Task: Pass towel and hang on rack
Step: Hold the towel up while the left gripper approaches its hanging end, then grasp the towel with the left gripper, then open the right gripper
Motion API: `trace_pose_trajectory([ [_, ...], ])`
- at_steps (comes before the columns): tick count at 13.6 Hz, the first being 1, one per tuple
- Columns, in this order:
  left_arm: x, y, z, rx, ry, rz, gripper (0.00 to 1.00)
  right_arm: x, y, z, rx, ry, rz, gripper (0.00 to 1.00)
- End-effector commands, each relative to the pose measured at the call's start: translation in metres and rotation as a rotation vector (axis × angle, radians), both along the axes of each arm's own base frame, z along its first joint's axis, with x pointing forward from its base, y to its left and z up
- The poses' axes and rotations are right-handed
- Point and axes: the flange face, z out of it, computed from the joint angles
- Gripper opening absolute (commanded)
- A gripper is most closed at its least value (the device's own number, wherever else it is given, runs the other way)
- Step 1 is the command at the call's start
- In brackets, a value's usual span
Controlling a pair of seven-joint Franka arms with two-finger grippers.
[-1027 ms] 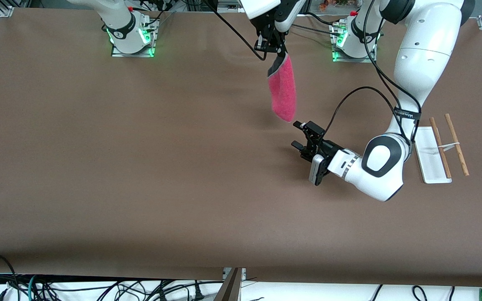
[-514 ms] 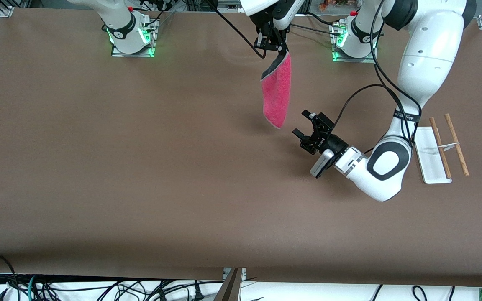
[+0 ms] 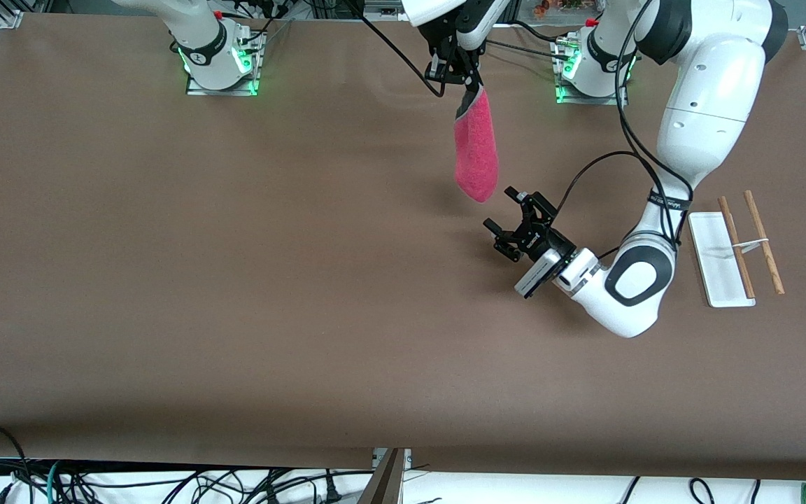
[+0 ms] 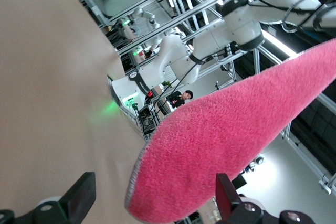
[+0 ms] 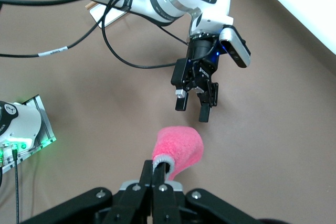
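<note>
**Towel dangles just above the spread left gripper**

The right gripper (image 3: 471, 85), clenched on the towel (image 3: 476, 154), holds it aloft near the table's robot-side edge. The left gripper (image 3: 504, 222), jaws apart, sits just below the towel's tip. The left wrist view shows fuzzy pile between the fingertips (image 4: 79, 199). The rack (image 3: 721, 259) stands toward the left arm's end.
</note>
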Motion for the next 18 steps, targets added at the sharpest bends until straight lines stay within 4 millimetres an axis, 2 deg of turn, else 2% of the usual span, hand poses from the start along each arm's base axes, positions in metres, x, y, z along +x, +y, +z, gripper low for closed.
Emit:
trace_pose_trajectory([
  [1, -0.006, -0.016, -0.011, -0.106, -0.030, -0.018, 1.00, -0.006, 0.005, 0.011, 0.036, -0.008, -0.016, 0.00],
  [4, -0.018, -0.034, -0.012, -0.173, 0.020, -0.043, 1.00, -0.006, 0.005, 0.012, 0.042, -0.012, -0.017, 0.00],
  [5, -0.019, -0.033, -0.014, -0.179, 0.028, -0.040, 1.00, -0.006, 0.005, 0.012, 0.042, -0.012, -0.017, 0.00],
  [6, -0.018, -0.032, -0.012, -0.183, 0.028, -0.043, 0.98, -0.006, 0.005, 0.013, 0.043, -0.012, -0.018, 0.00],
  [7, -0.017, -0.031, -0.010, -0.187, 0.022, -0.042, 0.90, -0.006, 0.005, 0.013, 0.043, -0.012, -0.019, 0.00],
  [11, -0.008, -0.021, -0.007, -0.270, -0.039, 0.016, 0.13, -0.007, 0.006, 0.014, 0.046, -0.011, -0.017, 0.00],
  [12, -0.008, -0.020, -0.007, -0.270, -0.039, 0.017, 0.00, -0.006, 0.005, 0.014, 0.046, -0.011, -0.019, 0.00],
  [18, -0.010, -0.015, -0.006, -0.281, -0.042, 0.003, 0.00, -0.008, 0.006, 0.014, 0.056, 0.014, -0.067, 0.00],
])
